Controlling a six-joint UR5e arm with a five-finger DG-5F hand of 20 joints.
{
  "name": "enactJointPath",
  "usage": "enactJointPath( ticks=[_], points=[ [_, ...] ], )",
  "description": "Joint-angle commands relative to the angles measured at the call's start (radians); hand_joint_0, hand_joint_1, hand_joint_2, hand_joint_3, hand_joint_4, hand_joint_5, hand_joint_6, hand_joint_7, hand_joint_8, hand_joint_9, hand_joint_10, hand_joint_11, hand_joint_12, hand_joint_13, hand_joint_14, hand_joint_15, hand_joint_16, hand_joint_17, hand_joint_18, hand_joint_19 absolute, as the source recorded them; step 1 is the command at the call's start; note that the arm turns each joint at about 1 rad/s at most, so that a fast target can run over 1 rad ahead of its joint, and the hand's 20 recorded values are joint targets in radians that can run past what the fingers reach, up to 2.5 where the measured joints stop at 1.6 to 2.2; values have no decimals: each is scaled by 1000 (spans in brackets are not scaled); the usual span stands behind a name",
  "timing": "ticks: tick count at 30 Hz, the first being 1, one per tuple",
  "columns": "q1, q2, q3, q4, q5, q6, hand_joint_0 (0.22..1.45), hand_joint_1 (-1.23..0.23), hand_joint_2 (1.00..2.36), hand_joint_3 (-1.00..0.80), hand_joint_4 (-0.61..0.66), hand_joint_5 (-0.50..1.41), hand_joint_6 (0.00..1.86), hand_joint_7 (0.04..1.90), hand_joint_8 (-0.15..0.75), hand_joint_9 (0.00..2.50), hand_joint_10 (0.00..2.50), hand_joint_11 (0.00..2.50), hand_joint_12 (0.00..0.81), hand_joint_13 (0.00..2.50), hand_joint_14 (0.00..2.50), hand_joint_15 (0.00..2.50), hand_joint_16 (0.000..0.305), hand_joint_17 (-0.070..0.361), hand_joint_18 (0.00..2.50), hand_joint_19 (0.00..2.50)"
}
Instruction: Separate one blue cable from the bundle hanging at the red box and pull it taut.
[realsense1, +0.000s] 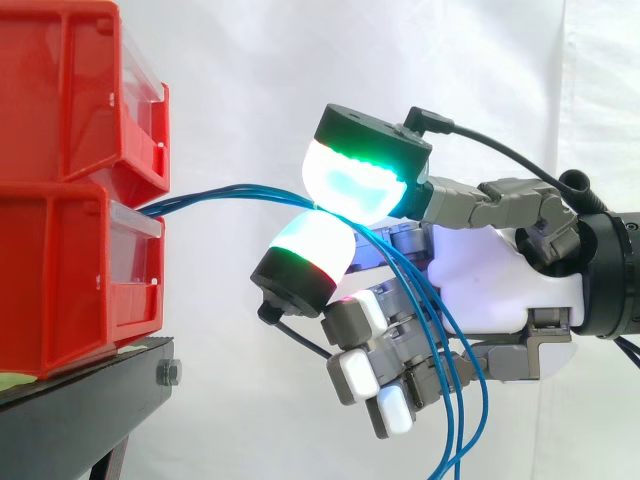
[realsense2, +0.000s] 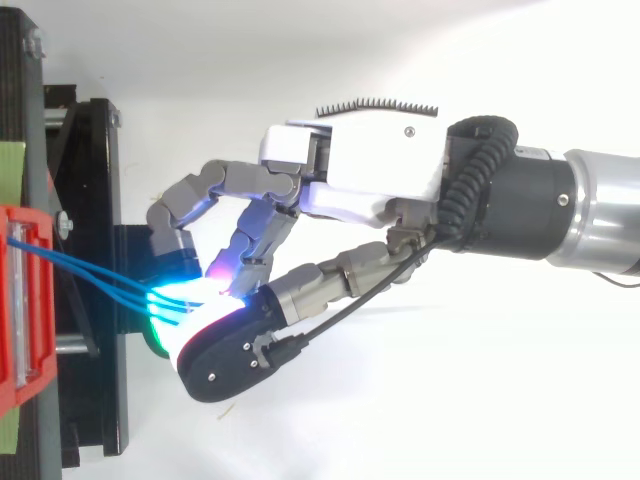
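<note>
Bright, even light fills both views, washing the white fabric curtain (realsense1: 250, 60) behind the robot hand (realsense1: 490, 270) nearly featureless. Its glowing white-and-green pads (realsense1: 355, 180) flare, tinting the thin blue cables (realsense1: 205, 194) pinched between them cyan from above. Shadows are faint and soft.

Blue cables (realsense1: 200, 197) past bottom edge

Two red bins (realsense1: 60, 100), seemingly three blue cables (realsense1: 200, 195), one black stand (realsense1: 90, 390), one hand (realsense1: 480, 270)
</note>
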Motion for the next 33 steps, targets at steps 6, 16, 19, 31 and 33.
enactJointPath(
  ticks=[6,16,19,31,33],
  points=[
    [2,0,0,1,3,-1,728,-908,1000,-500,37,-170,909,1324,337,995,25,915,372,1019,22,548,45,102,977,486],
    [3,0,0,1,4,-1,515,-759,1000,-500,103,-144,887,1298,368,1096,26,918,399,1077,21,564,49,110,1039,535],
    [3,0,-2,-2,4,-1,562,-650,1000,-500,102,-141,881,1304,359,1110,25,922,393,1094,20,567,46,103,1032,567],
    [5,0,-2,-2,4,-1,719,-919,1013,-323,-42,-163,895,1379,344,1014,26,913,381,1037,22,562,47,105,1004,516],
    [5,0,-2,-2,4,-1,783,-957,1004,-447,-63,-168,903,1396,341,1015,25,914,372,1022,20,549,46,104,987,479]
  ],
)
